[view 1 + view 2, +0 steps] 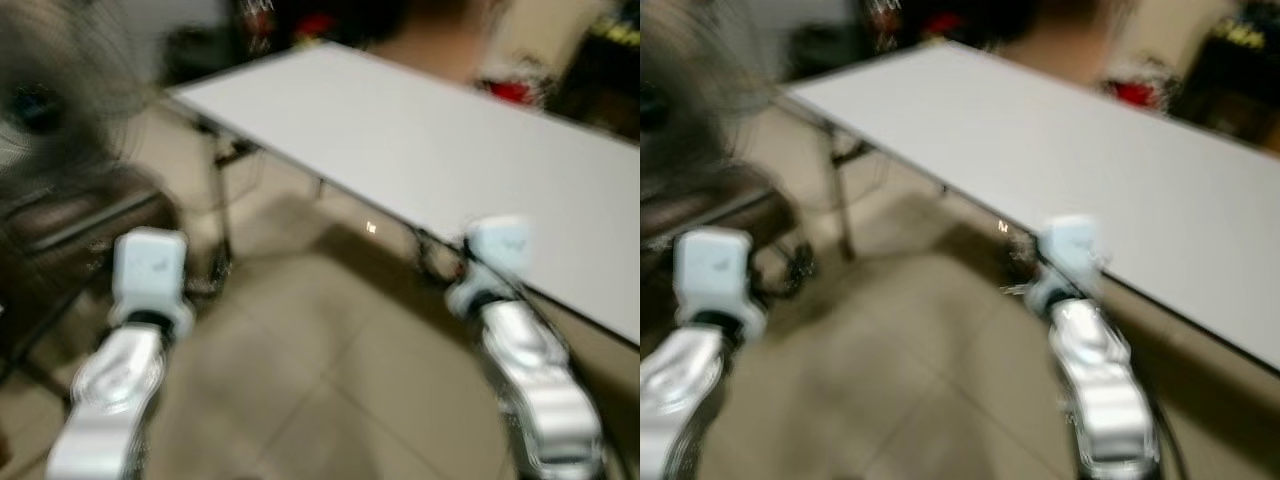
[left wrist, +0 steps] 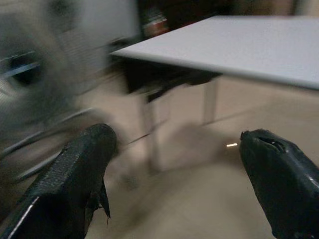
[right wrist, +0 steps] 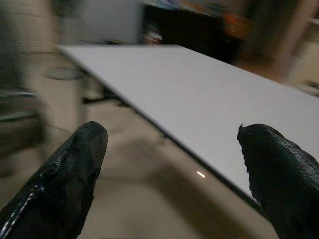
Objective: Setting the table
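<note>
My left gripper was spread wide, holding nothing, above the tiled floor. My right gripper was likewise spread and unladen, just short of the white table edge. The table stretched ahead of both. Beyond my left gripper stood, possibly, a blurred fan.

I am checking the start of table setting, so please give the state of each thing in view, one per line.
white table: standing, top bare where seen
left gripper: fingers open, holding nothing
right gripper: fingers open, holding nothing, near the table edge
fan: too blurred to tell if running
</note>
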### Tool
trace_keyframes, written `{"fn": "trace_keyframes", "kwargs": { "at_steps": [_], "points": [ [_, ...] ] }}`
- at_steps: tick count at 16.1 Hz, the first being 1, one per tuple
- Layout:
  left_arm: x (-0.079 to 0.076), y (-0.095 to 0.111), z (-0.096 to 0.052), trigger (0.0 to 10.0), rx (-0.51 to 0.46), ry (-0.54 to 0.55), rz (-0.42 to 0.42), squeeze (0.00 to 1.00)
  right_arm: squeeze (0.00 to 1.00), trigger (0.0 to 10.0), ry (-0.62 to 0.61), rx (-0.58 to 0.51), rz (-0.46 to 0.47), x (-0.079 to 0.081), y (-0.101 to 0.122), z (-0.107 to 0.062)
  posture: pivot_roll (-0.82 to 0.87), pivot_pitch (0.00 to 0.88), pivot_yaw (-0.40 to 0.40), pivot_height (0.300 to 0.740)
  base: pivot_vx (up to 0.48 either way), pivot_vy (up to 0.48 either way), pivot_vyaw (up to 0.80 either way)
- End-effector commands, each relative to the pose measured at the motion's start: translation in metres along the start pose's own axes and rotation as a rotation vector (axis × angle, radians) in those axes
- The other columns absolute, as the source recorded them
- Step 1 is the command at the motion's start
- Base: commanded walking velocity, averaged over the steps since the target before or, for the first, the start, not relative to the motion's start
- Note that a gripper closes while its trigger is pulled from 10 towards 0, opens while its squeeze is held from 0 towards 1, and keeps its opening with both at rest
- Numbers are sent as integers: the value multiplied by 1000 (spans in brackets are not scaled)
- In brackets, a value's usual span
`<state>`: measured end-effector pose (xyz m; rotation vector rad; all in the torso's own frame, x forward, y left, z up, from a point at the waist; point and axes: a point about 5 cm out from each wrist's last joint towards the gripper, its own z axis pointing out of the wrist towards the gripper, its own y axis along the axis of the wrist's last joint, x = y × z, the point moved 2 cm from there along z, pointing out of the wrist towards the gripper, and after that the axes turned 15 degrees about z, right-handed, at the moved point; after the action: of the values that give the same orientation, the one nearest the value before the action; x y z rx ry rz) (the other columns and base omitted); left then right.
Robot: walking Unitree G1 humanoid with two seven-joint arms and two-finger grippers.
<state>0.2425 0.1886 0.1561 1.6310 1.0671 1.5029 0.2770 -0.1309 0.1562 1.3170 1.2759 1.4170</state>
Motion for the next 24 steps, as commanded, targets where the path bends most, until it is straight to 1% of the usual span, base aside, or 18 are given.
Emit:
{"fn": "trace_keyframes", "kwargs": {
  "at_steps": [1, 3, 6, 10, 11, 12, 13, 15, 20, 24],
  "points": [
    [-4, 6, 0, 10000, -19, -15, -4, 0, 1000, 10000, -17, 8, -8, -8, 0, -1, 64, 0, -24, 740, 0, 431, 800],
    [-2, 6, -1, 10000, -18, -12, 0, 0, 1000, 10000, 2, 10, 1, -3, 0, -1, 65, 0, -12, 740, 0, 435, 800],
    [-1, 5, -2, 10000, -15, -16, 2, 0, 1000, 10000, -1, 12, 12, -1, -2, -2, 67, 0, -1, 740, 0, 434, 800],
    [-1, 7, 2, 10000, -26, -25, 21, 0, 1000, 10000, 5, 34, 38, 1, -11, -1, 89, 0, 15, 740, 0, 433, 800],
    [0, 8, 3, 10000, -34, -16, 28, 0, 1000, 10000, 5, 33, 41, 1, -11, -1, 90, 0, 16, 740, 0, 0, 800],
    [3, 11, 4, 10000, -49, -6, 24, 0, 1000, 10000, 5, 28, 48, 2, -11, 0, 90, 0, 18, 740, 0, -480, 800],
    [5, 12, 7, 10000, -52, 7, 41, 0, 1000, 10000, 7, 24, 50, 2, -10, 1, 91, 0, 20, 740, 0, -480, 800],
    [3, 13, 11, 10000, -55, -3, 40, 0, 1000, 10000, -3, 16, 50, 0, -9, 3, 90, 0, 23, 740, 0, -480, 800],
    [0, 14, 15, 10000, -64, -16, 52, 0, 1000, 10000, -37, 7, 55, -10, -9, 6, 91, 0, 31, 740, 0, -480, 800],
    [-2, 15, 15, 10000, -70, -44, 62, 0, 1000, 10000, -62, 0, 73, -11, -9, 6, 94, 0, 49, 740, 0, -480, 800]
  ]
}}
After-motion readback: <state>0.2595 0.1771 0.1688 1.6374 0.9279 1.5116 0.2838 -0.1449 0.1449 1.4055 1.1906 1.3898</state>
